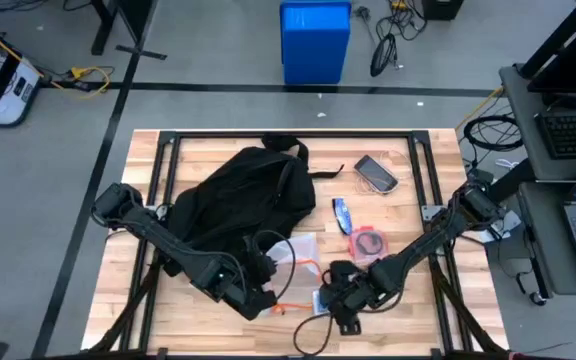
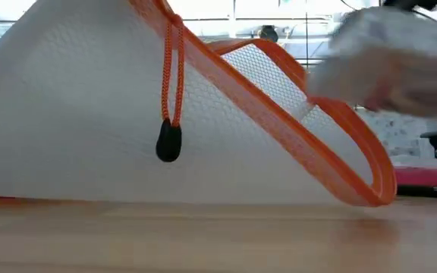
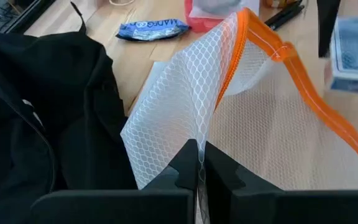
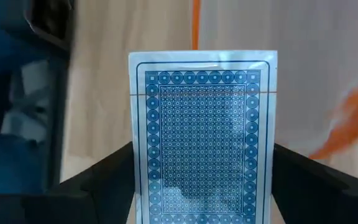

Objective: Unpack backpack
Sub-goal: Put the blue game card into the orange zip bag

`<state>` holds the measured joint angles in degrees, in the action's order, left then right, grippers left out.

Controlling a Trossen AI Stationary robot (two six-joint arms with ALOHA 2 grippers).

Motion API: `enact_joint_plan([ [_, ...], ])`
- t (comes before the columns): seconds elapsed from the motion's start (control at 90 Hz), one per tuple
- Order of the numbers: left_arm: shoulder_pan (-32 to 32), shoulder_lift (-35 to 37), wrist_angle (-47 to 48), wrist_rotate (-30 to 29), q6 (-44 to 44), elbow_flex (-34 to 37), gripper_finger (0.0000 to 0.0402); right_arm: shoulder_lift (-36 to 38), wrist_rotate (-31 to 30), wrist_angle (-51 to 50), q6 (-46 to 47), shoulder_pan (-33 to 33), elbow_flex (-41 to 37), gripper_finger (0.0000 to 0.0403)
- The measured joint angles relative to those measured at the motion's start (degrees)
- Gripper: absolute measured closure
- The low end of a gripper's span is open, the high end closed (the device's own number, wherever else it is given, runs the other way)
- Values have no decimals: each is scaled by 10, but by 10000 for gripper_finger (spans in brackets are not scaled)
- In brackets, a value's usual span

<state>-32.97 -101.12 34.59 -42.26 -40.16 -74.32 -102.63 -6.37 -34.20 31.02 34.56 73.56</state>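
The black backpack (image 1: 236, 200) lies on the table's left half, with my left arm across its near side. Right of it a white mesh pouch with orange trim (image 3: 253, 118) stands up like a tent, its lower edge (image 2: 203, 199) on the wood. An orange cord with a black toggle (image 2: 168, 142) hangs from it. My left gripper (image 3: 199, 163) is shut on the mesh. My right gripper (image 4: 202, 186), near the table's front edge, is shut on a blue-patterned card deck (image 4: 202, 137), which also shows as a box (image 3: 356, 53) beside the pouch. My left gripper pinches a raised fold of the white mesh (image 3: 197, 134) between its two fingertips, away from the orange trim. The mesh rises to the fingers and slopes down from there to the table. One layer or several, I cannot tell. My right gripper holds the card deck by its two long sides (image 4: 135, 168), one finger on each side, near one end. The deck's patterned face is toward the wrist camera and its other end juts forward. It hangs clear of the table (image 2: 389, 61).
A phone-like case (image 1: 376, 172), a blue packet (image 1: 342, 213) and a pink squarish container (image 1: 370, 243) lie on the wood right of the backpack. A black cable (image 1: 313, 335) loops at the front edge. Black frame rails (image 1: 438, 190) run along the table's sides.
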Motion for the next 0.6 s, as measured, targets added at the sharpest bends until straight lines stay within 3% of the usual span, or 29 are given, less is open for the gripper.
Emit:
enact_joint_plan([
  [0.233, 0, 0, 0, -3, 0, 0, 402, -4, -16, 116, -64, -63, 6, 103],
  [0.6, 0, 0, -3, -5, 0, 0, 402, -73, -12, 156, -65, -114, 6, 82],
])
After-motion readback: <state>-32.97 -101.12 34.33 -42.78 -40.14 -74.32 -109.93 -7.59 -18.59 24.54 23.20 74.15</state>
